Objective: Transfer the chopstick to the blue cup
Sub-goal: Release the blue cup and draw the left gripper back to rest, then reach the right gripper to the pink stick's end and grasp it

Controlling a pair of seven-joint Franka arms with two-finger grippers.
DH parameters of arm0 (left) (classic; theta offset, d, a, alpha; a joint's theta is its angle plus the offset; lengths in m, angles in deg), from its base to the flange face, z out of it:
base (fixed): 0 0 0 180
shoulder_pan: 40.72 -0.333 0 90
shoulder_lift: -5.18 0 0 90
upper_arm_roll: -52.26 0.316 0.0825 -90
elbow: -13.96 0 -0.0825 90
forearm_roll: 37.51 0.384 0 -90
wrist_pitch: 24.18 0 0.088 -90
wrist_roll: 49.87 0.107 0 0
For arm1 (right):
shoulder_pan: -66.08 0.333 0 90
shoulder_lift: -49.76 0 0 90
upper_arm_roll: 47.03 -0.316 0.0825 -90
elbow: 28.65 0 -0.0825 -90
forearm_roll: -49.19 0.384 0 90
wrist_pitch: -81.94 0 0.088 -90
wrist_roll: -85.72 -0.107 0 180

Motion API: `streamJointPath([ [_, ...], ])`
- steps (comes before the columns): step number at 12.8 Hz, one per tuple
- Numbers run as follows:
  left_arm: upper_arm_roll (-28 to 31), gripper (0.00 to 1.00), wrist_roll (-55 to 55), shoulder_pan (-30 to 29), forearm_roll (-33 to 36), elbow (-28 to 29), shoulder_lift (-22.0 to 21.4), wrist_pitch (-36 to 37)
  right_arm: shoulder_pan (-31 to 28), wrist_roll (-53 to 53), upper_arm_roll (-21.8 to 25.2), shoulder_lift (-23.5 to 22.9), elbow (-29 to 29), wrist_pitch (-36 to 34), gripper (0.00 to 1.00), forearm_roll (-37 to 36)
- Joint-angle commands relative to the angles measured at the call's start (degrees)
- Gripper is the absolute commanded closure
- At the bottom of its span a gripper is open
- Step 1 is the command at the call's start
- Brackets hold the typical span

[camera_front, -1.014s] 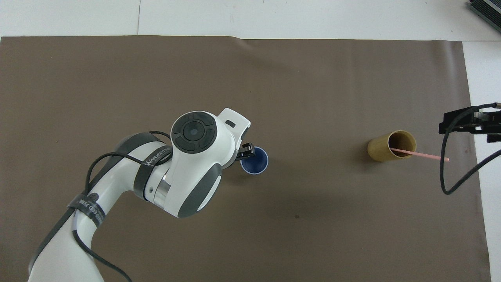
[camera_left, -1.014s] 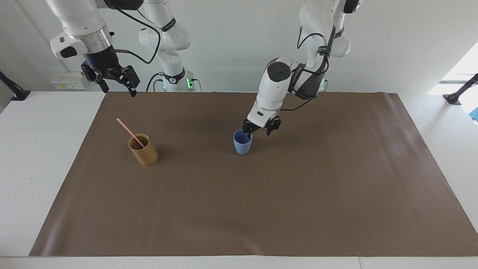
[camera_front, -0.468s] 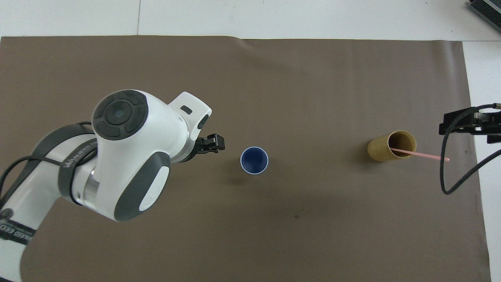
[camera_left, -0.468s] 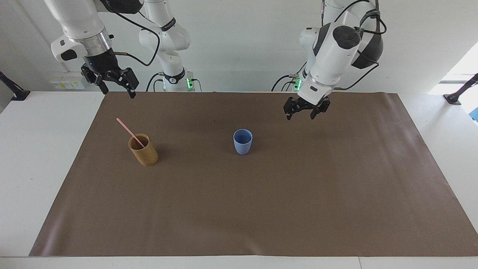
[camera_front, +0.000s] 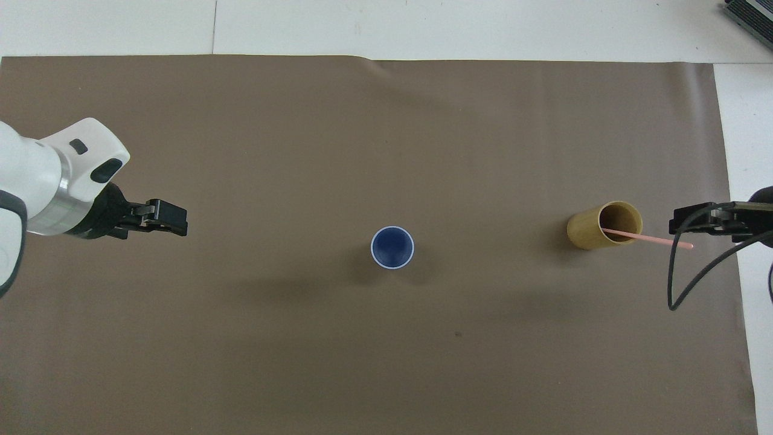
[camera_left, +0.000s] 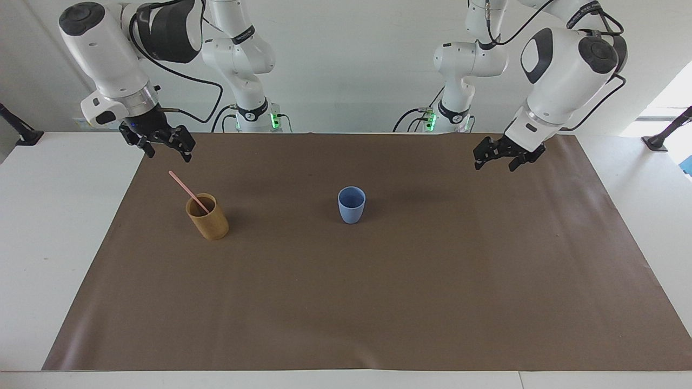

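Pulled back from the blue cup (camera_left: 351, 204), my left gripper (camera_left: 501, 160) hangs empty, fingers apart. My right gripper (camera_left: 162, 146), fingers apart too, moves down toward the chopstick (camera_left: 188, 191).

The mat (camera_left: 346, 302) lies flat on the tabletop (camera_left: 48, 227) and covers most of it. The blue cup (camera_left: 351, 205) stands upright near the middle of the mat, between the two end effectors and well apart from both. The left end effector (camera_left: 501, 158) hangs over the mat toward its own end. The right end effector (camera_left: 160, 145) hangs over the mat's edge, near the free tip of the chopstick (camera_left: 184, 187). The chopstick stands tilted in the taller cup (camera_left: 208, 217).
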Motion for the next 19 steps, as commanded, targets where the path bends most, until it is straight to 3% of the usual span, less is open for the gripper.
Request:
streamJointPath([
  [1, -0.79, 0.0, 3.37, -3.51, 2.21, -2.6, -1.3, 3.82, -2.59, 6.06, -0.38, 2.01, -7.34, 5.64, 0.0, 1.19],
  [3, -0.79, 0.0, 3.72, -5.1, 3.69, -7.94, -0.61, 7.41, -4.25, 6.6, -0.38, 1.83, -9.98, 6.09, 0.13, 1.89],
  [5, -0.88, 0.0, 3.81, -5.1, 6.42, -15.06, 2.72, 12.94, -4.62, 8.95, -0.38, 1.74, -10.86, 6.26, 0.23, 3.46],
  [8, -1.05, 0.0, 3.81, -4.93, 6.42, -17.56, 2.39, 15.51, -5.67, 10.29, -0.38, 1.83, -11.13, 6.26, 0.59, 6.79],
  [10, -0.79, 0.0, 3.9, -5.01, 5.47, -16.43, 0.38, 15.34, -7.78, 12.03, -0.38, 1.74, -10.87, 6.44, 0.59, 14.08],
  [19, -0.35, 0.0, 3.55, -5.19, 5.37, -17.21, -0.33, 15.25, -8.4, 15.91, -0.12, 1.48, -10.95, 10.13, 0.56, 14.37],
])
